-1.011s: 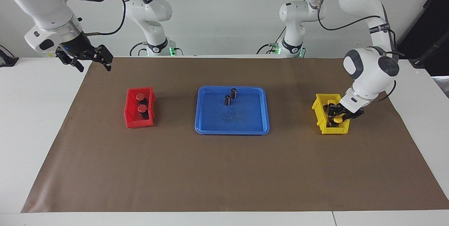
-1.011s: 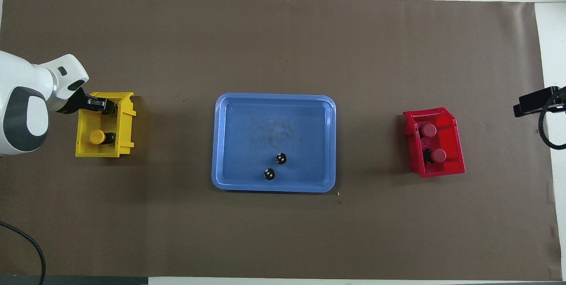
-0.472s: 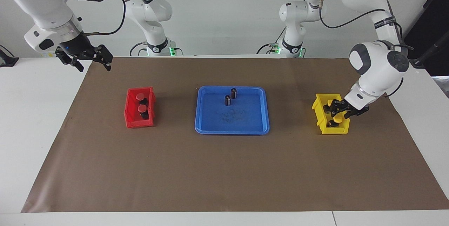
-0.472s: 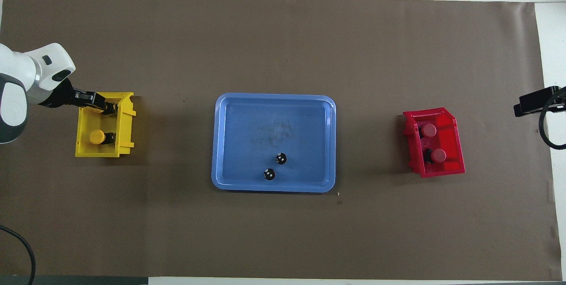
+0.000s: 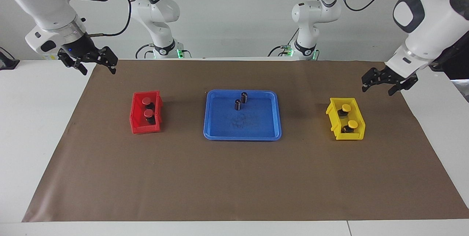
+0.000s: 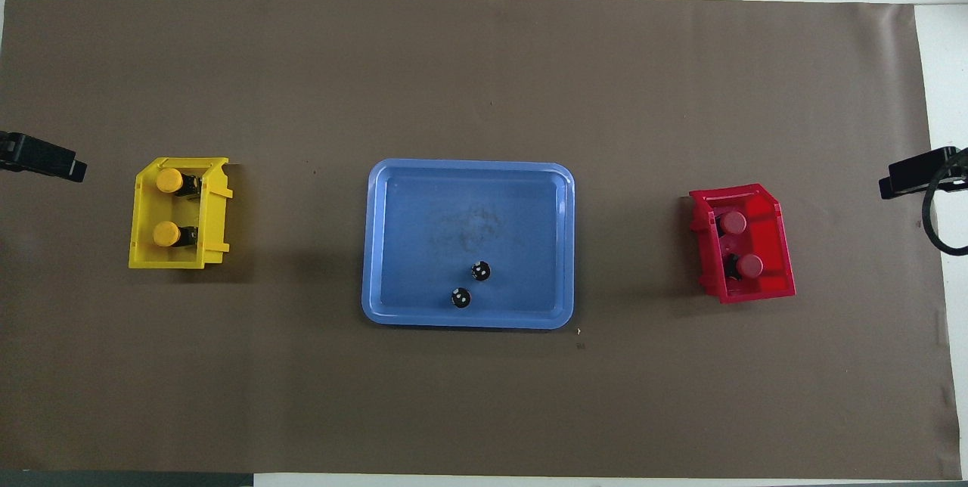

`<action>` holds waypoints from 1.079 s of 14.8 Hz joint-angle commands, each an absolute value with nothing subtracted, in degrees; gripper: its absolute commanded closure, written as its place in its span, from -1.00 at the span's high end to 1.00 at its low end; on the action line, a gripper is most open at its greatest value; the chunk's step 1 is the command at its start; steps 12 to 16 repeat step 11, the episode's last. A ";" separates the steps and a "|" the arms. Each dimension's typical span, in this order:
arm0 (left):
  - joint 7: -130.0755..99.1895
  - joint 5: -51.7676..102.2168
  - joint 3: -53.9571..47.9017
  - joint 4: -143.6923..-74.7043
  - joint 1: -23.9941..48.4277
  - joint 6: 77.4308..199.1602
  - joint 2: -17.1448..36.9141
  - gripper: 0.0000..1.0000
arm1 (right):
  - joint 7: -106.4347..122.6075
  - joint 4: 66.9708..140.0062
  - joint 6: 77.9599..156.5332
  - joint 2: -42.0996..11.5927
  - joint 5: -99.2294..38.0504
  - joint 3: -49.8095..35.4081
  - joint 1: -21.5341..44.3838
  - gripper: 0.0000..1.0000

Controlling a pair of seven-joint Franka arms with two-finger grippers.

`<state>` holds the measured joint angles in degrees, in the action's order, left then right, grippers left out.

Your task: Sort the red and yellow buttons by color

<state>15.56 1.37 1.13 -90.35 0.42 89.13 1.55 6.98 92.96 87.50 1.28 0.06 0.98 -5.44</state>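
**All four buttons are in their bins**

The left gripper point(image 5: 384, 82) has come up out of the yellow bin point(image 5: 331, 119). A second ago it was down inside the bin with a yellow button. Now it hangs in the air over the brown mat point(image 5: 234, 177), beside the yellow bin toward the left arm's end of the table. Its fingers are spread apart and hold nothing.

The brown mat covers most of the white table point(image 5: 33, 126). The blue tray point(image 5: 220, 133) sits in the middle of the mat.

The red bin point(image 5: 136, 126) sits beside the blue tray, toward the right arm's end of the table. The yellow bin sits beside the blue tray, toward the left arm's end.

The right gripper point(image 5: 88, 62) waits in the air over the edge of the mat, past the red bin from the blue tray. Its fingers are spread apart and it holds nothing.

Two dark cylinders point(image 5: 240, 101) stand in the blue tray, in the part nearer to the robots. They stand close together.

The two red buttons point(image 5: 147, 107) are in the red bin, one nearer to the robots than the other. The two yellow buttons point(image 5: 349, 116) are in the yellow bin, lined up the same way.
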 commanded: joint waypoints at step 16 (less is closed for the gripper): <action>5.81 2.64 -1.58 -78.57 1.32 74.53 -0.44 1.00 | 5.80 91.58 86.66 0.62 1.32 0.44 -5.62 1.00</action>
